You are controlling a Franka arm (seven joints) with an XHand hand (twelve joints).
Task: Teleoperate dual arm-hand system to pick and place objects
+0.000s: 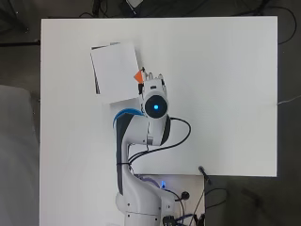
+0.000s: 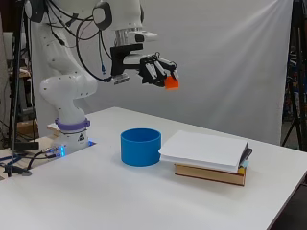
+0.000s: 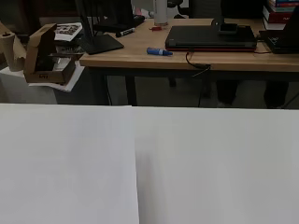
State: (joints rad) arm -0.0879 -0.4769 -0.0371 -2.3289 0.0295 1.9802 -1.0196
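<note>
My hand (image 2: 156,69) hangs high above the table in the side view, its fingers curled round a small orange block (image 2: 171,83). From overhead the orange block (image 1: 138,76) peeks out beside the hand (image 1: 153,81), right at the edge of the white-topped stack of books (image 1: 115,72). A blue round cup (image 2: 140,146) stands on the table next to the stack of books (image 2: 211,158); overhead the arm covers most of it and only a blue rim (image 1: 129,113) shows. The wrist view shows the white paper (image 3: 65,163) and the table, no hand.
The white table (image 1: 225,94) spreads wide to the right of the arm. Black cables (image 1: 181,136) trail from the arm near its base. Beyond the table's far edge the wrist view shows a wooden desk (image 3: 187,56) with a laptop.
</note>
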